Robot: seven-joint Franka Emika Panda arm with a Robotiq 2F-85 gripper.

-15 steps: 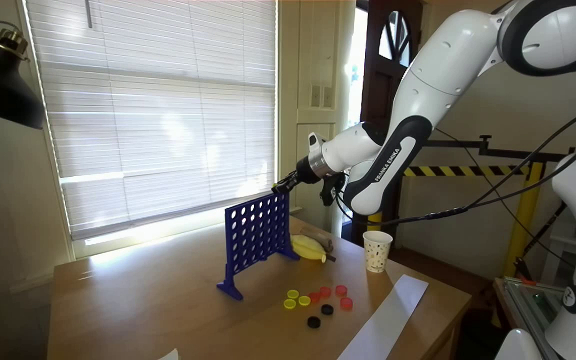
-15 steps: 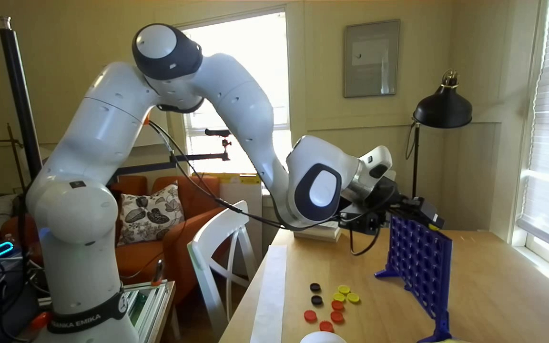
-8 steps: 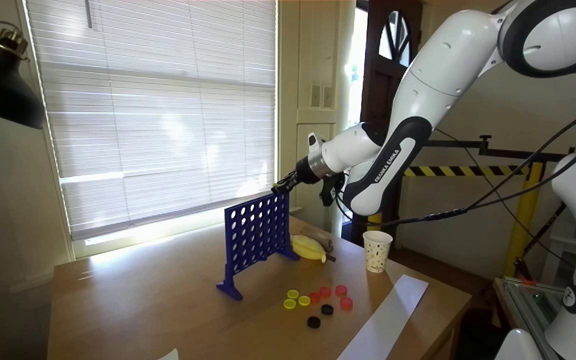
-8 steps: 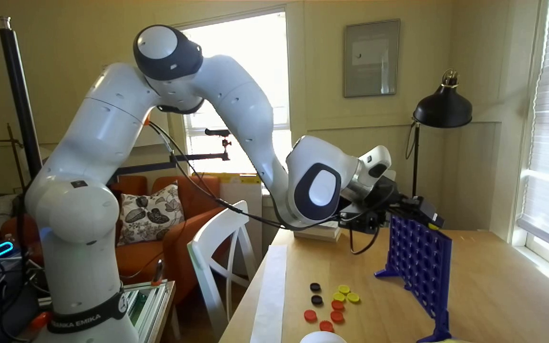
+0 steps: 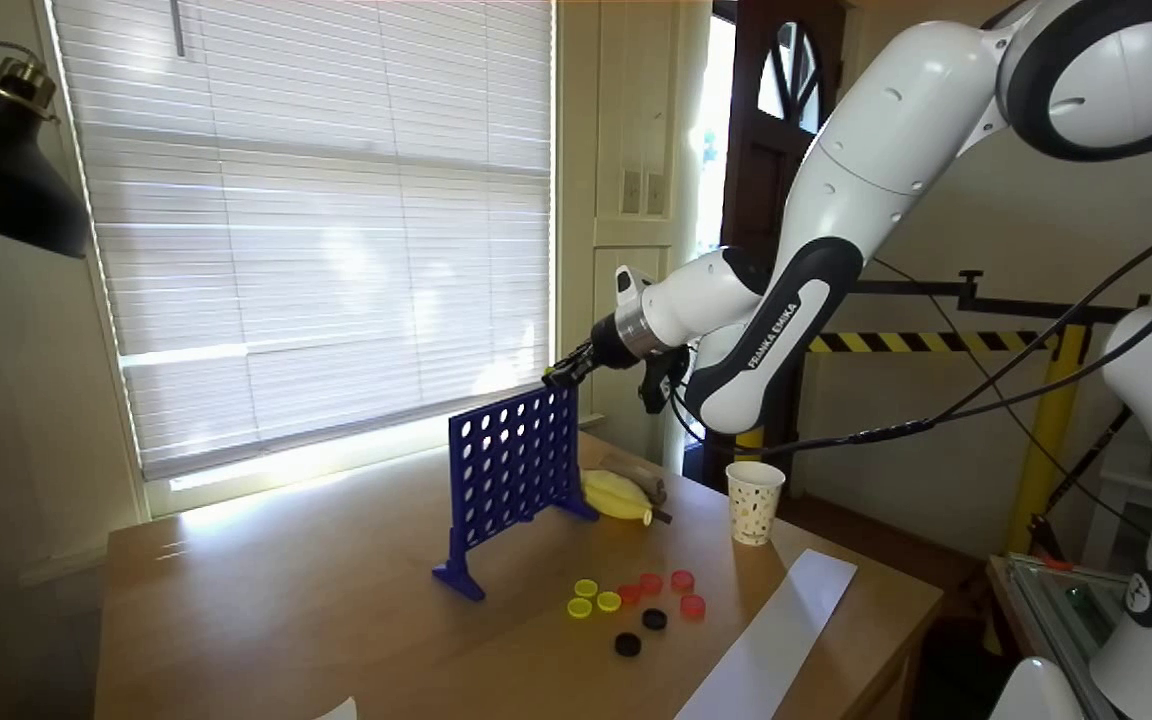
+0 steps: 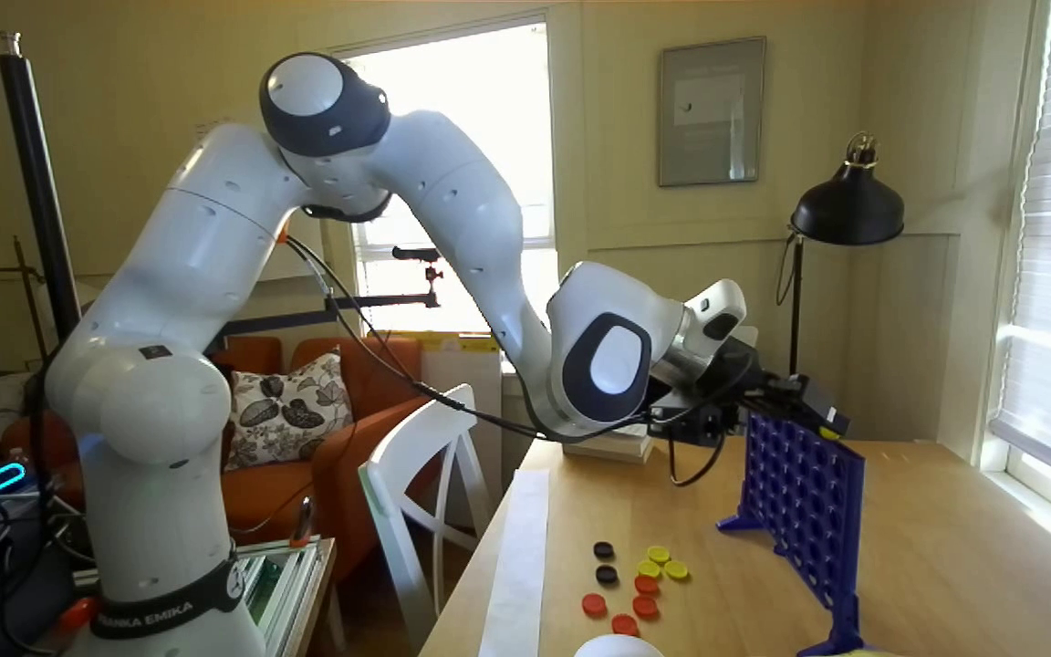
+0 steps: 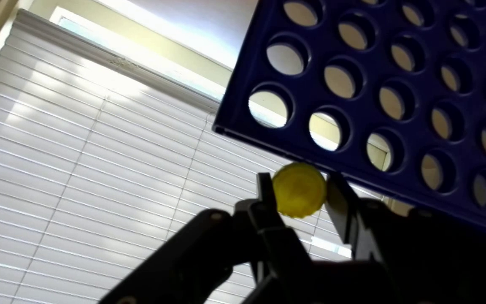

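Here, a black gripper (image 7: 300, 179) pinches a yellow plastic disc (image 7: 299, 192) by its rim. Feet (image 5: 461, 582) brace a blue plastic grid (image 5: 513, 465) nearby.

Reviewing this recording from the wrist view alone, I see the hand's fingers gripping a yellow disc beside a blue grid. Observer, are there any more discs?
Observer: Yes: three yellow discs, four red discs and two black discs lie on the table.
Operator: Is the blue grid standing up?
Observer: Yes, both exterior views show it upright on its feet.
Operator: Anything on the table near the end where the hand is?
Observer: Yes, in an exterior view a yellow object lies close by that end; I can't tell what it is.
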